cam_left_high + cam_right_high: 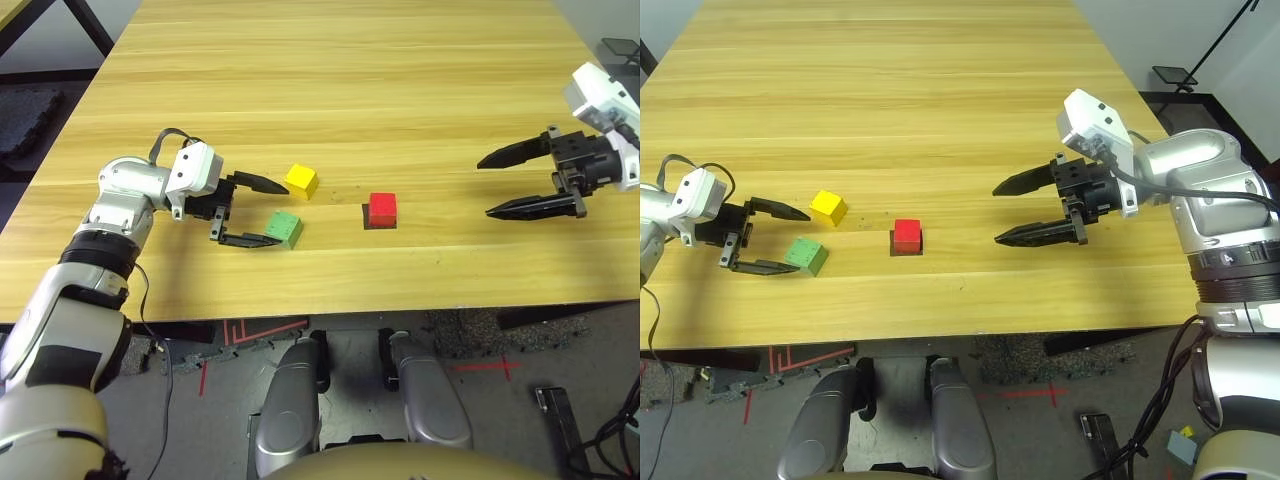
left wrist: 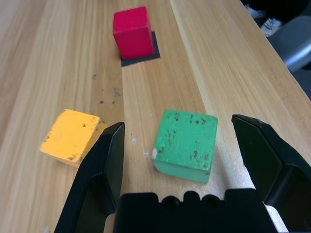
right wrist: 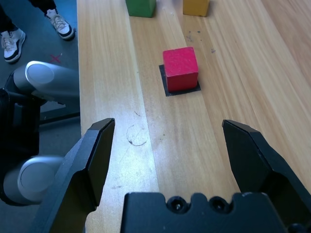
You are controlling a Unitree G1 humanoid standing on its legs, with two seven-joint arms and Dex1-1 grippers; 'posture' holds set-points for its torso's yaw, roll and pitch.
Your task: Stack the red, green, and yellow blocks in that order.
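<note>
Left gripper (image 1: 262, 211), fingers released, straddles the matte green cube (image 2: 185, 144) for pickup; right gripper (image 1: 1023, 211), released, waits near the red cube (image 1: 382, 209) base.

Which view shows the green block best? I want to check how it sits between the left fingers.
The left wrist view: the green block is large there, centred between the open left gripper fingers, touching neither. Both eye views show it small beside the lower finger. The right wrist view catches just its lower part at the edge.
</note>
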